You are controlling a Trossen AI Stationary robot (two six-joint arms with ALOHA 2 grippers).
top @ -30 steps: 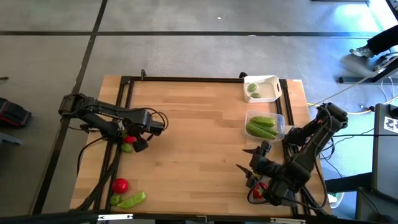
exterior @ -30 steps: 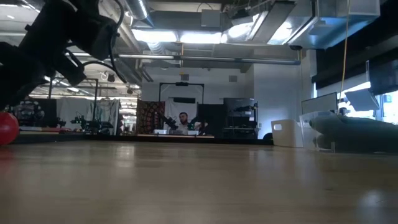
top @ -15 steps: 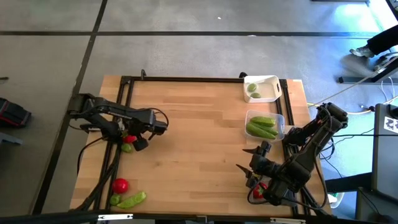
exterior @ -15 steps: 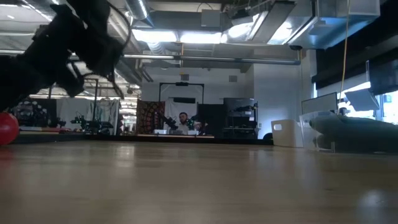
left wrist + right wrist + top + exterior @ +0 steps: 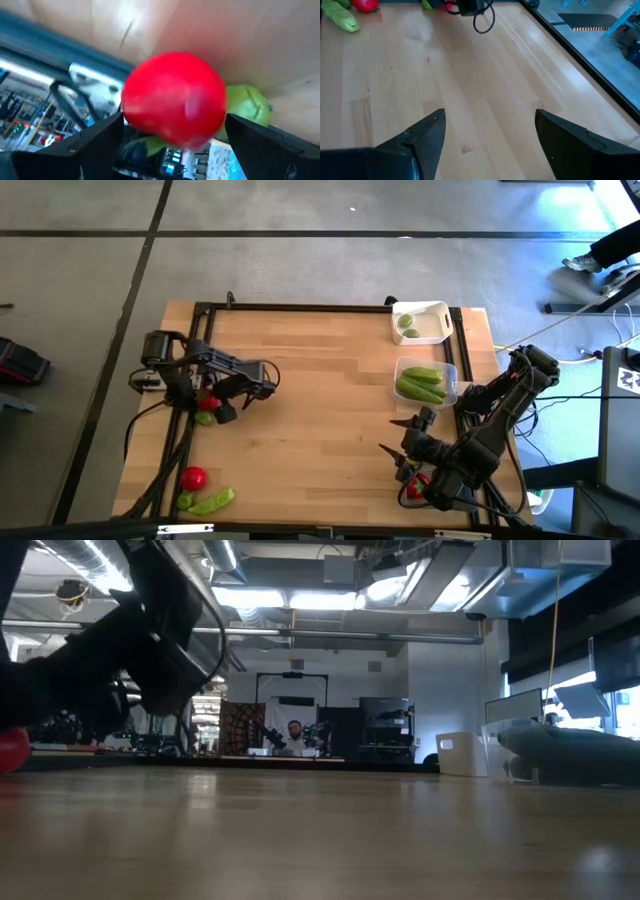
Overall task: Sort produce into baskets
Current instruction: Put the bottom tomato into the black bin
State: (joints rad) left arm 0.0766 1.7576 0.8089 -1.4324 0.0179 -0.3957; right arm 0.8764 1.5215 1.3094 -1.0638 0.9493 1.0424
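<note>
Two grippers' jaws stand apart, empty, over the wooden table (image 5: pixel 320 380); a workshop room lies beyond.

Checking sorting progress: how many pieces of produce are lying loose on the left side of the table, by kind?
Red tomatoes: 2
Green limes: 2
Green pod: 1
Total: 5

The left arm reaches across the table's left side, its gripper (image 5: pixel 222 402) low over the wood with fingers (image 5: pixel 75 150) spread wide. The right arm folds back near the right front corner, its gripper (image 5: pixel 398 448) open, holding nothing.
</note>
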